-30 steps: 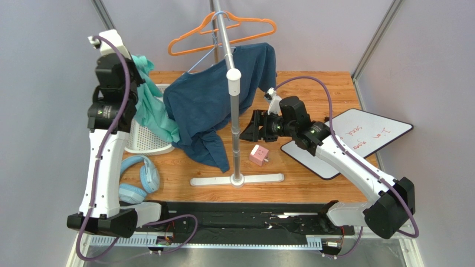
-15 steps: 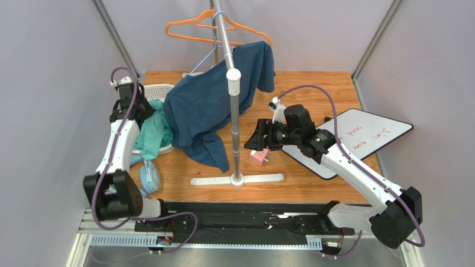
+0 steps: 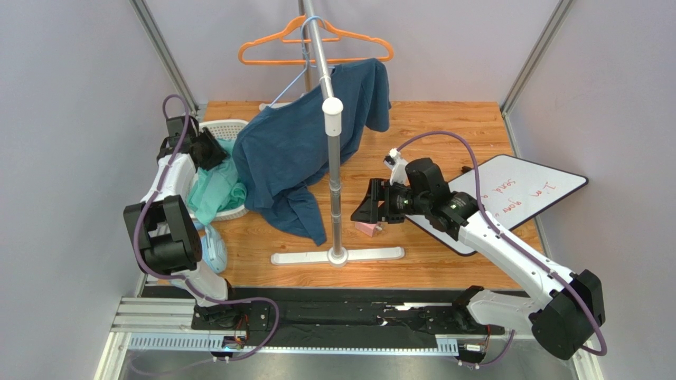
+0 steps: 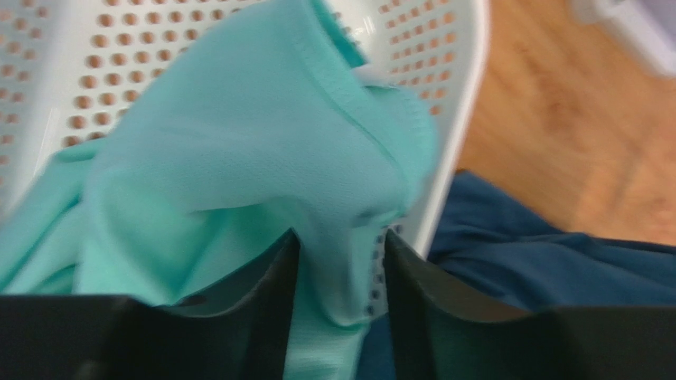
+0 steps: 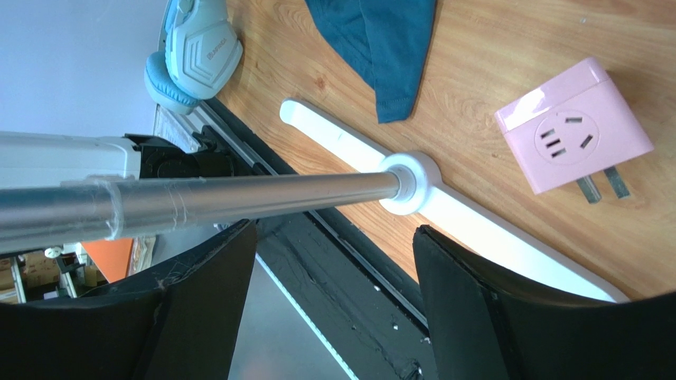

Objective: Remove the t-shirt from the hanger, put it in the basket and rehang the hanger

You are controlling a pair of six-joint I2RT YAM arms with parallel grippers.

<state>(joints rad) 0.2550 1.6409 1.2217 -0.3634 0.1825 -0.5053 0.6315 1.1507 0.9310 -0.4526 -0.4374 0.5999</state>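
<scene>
T-shirt, dark blue, hangs by the pole, with its hanger mostly hidden under it. The left hand looks blurry, half closed, opening above green cloth over the basket. The right hand is wide open, holding nothing.

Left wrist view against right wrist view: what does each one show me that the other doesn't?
Only the left wrist view: a mint-green cloth garment bunched below the opening left gripper, over a white perforated plastic basket. Only the right wrist view: the silver metal rack pole, its white base bar, a pink plug adapter and pale blue headphones, framed by the open right gripper. Both: the dark blue t-shirt and the wooden tabletop.
</scene>
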